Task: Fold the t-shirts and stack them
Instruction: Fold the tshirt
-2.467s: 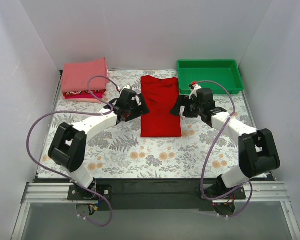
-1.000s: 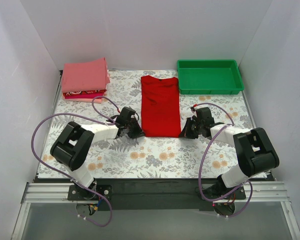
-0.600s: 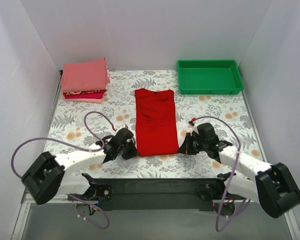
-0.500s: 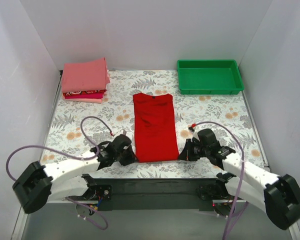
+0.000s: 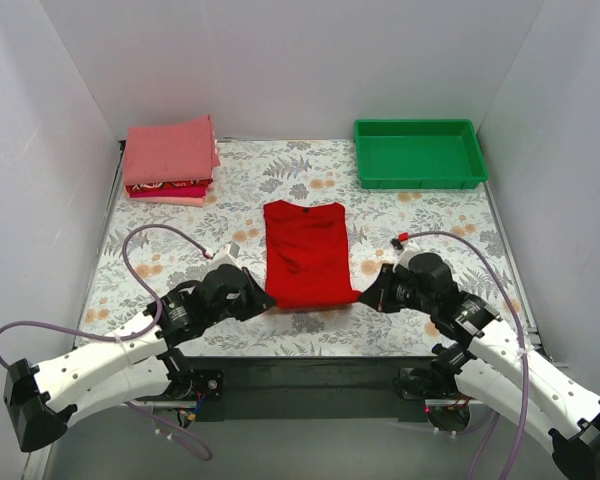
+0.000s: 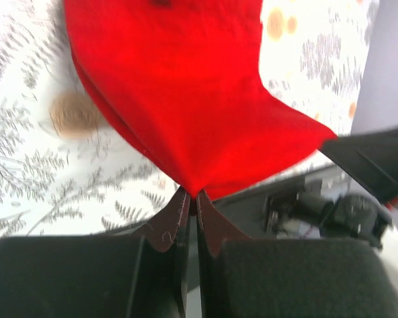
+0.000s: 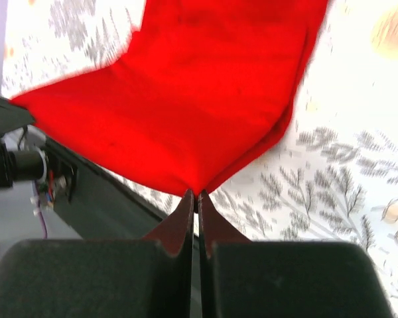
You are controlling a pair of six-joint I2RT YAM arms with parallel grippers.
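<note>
The red t-shirt (image 5: 305, 250) lies folded into a long strip at the middle of the floral worktop (image 5: 440, 235). Its collar end points to the far side, and its near hem is stretched between the two arms close to the worktop's near edge. The left gripper (image 5: 264, 300) is pressed together on the hem's left corner. The right gripper (image 5: 366, 298) pinches the right corner in the same way. The stack of folded t-shirts (image 5: 170, 160), salmon-pink on top, sits in the far left corner. The green tray (image 5: 418, 153) stands at the far right, well apart.

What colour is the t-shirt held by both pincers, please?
The t-shirt is plain bright red, clearest in the top external view.
</note>
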